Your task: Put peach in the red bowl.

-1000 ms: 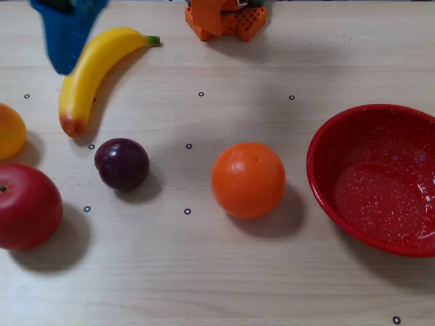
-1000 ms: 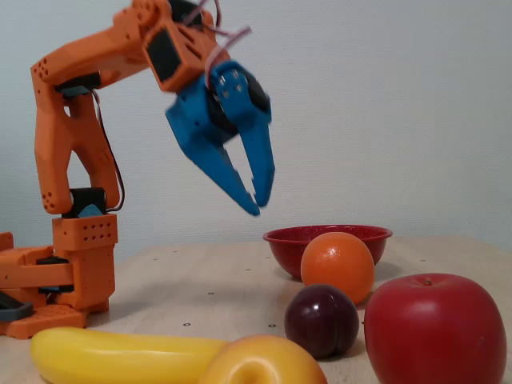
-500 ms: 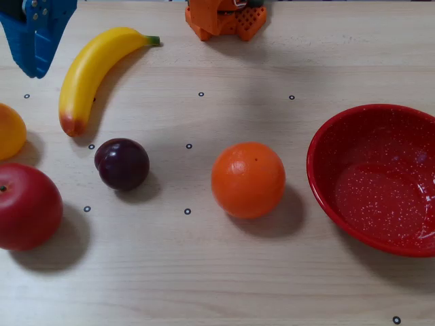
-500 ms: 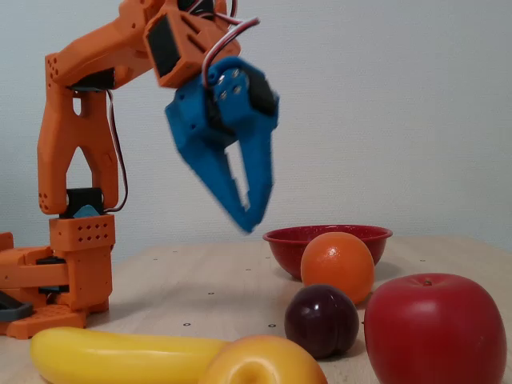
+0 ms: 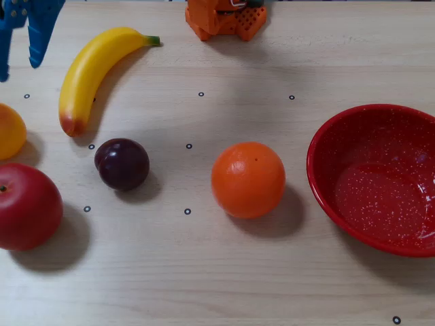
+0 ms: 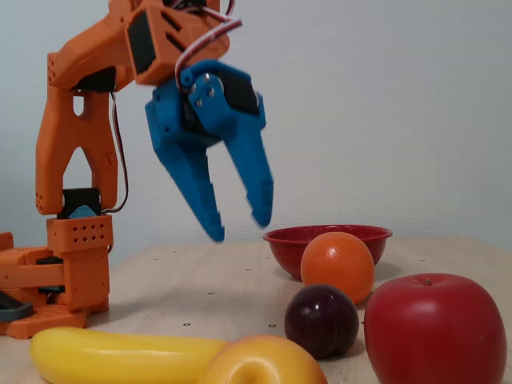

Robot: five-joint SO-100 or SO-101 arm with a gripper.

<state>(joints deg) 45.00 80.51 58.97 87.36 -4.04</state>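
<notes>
Pale wood-grain table (image 5: pixel 204 272) dotted with small black rings, plain grey-white wall (image 6: pixel 384 96) behind, blue gripper (image 6: pixel 238 226) partly open in mid-air, peach (image 5: pixel 9 130) at left edge beside banana (image 5: pixel 92 71), red bowl (image 5: pixel 326 146) far right.

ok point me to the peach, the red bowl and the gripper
peach (image 5: pixel 9 132), a fixed view from above, on its yellow-orange skin at the left edge
red bowl (image 5: pixel 326 146), same view, on its left inner wall
gripper (image 6: pixel 238 226), a fixed side view, midway between the spread blue fingertips

You see an orange printed arm (image 6: pixel 76 120), blue two-finger gripper (image 6: pixel 238 226), perforated base (image 6: pixel 56 272), and thin cables.
</notes>
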